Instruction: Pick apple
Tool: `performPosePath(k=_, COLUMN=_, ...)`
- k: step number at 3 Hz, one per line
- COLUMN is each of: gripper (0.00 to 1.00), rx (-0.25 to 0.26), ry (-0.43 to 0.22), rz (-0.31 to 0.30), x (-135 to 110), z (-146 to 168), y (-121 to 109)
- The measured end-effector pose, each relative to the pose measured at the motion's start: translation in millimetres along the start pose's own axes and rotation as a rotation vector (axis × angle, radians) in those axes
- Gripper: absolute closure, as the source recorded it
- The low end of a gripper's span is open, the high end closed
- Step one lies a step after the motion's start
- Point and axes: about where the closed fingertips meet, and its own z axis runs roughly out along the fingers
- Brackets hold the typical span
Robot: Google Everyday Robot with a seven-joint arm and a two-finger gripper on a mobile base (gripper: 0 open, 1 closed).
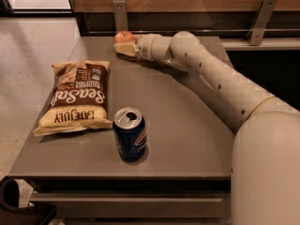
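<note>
The apple (123, 36) is small, round and red-orange with a paler patch. It sits at the far edge of the grey table (187, 139), left of centre. My gripper (124, 48) reaches in from the right on the long white arm. Its tan tip lies right against the near side of the apple and hides the apple's lower part.
A brown and yellow chip bag (77, 97) lies on the left of the table. An opened blue soda can (130, 135) stands near the front edge. A wood panel with metal brackets (120, 14) runs just behind the apple. The floor drops off to the left.
</note>
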Motion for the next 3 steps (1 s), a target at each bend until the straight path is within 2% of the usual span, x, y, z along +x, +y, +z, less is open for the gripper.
performPosePath(k=1, gripper=1.0, rx=-0.01, ry=-0.003, rz=0.0, x=-1.2, z=2.1, y=3.4)
performPosePath(k=3, gripper=1.0, rx=-0.025, ry=-0.011, rz=-0.003, x=-5.2, z=1.3, y=6.1)
